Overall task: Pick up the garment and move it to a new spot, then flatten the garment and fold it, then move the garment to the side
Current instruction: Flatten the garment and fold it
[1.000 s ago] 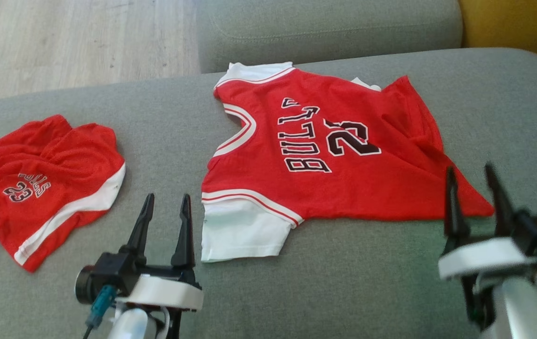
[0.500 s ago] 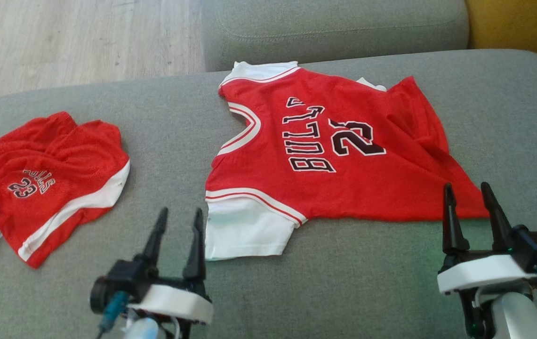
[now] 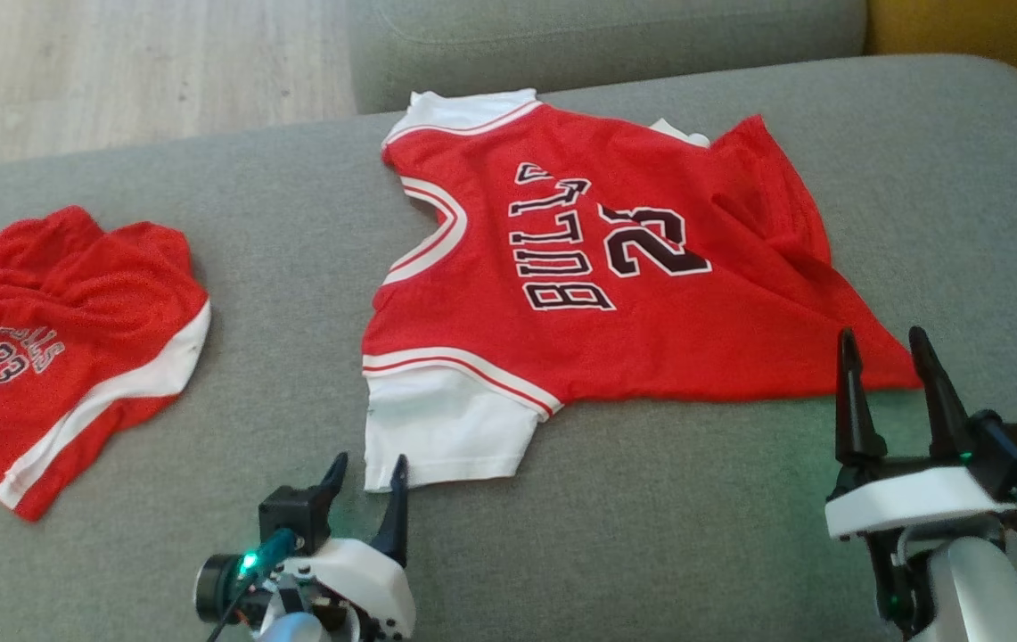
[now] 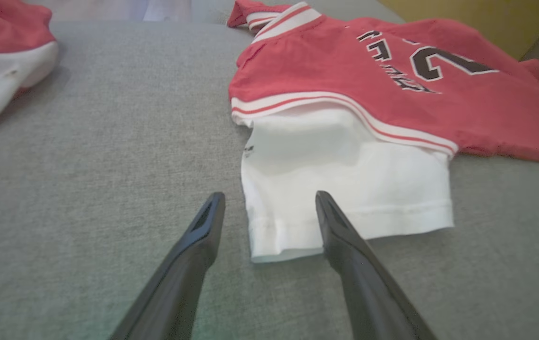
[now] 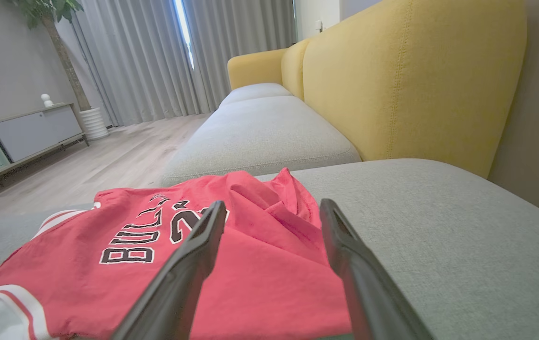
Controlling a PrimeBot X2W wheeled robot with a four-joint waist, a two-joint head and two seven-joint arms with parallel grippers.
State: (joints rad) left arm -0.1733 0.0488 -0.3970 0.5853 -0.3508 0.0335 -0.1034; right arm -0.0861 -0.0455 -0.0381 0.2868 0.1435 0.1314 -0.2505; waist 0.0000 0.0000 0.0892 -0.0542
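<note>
L claw (image 4: 268, 196) wide open, empty: its wrist cam puts the corner of the white sleeve (image 4: 345, 189) of the jersey (image 3: 651, 312) right btwn my tips, contact can't tell. R claw (image 3: 881, 334) wide too, empty, red hem corner just ahead btwn its tips. Head cam adds red shorts (image 3: 71, 330) well left of L claw; R wrist cam adds yellow sofa back (image 5: 415, 80) ahead.

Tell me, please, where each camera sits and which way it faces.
Head view: on the head, looking down at the Bulls jersey and red shorts on a grey cushion; left hand and right hand show, open.
Left wrist view: on that wrist, facing the white sleeve past its fingers.
Right wrist view: on that wrist, facing over the jersey toward the yellow sofa back; fingers show.
All three share the jersey.
</note>
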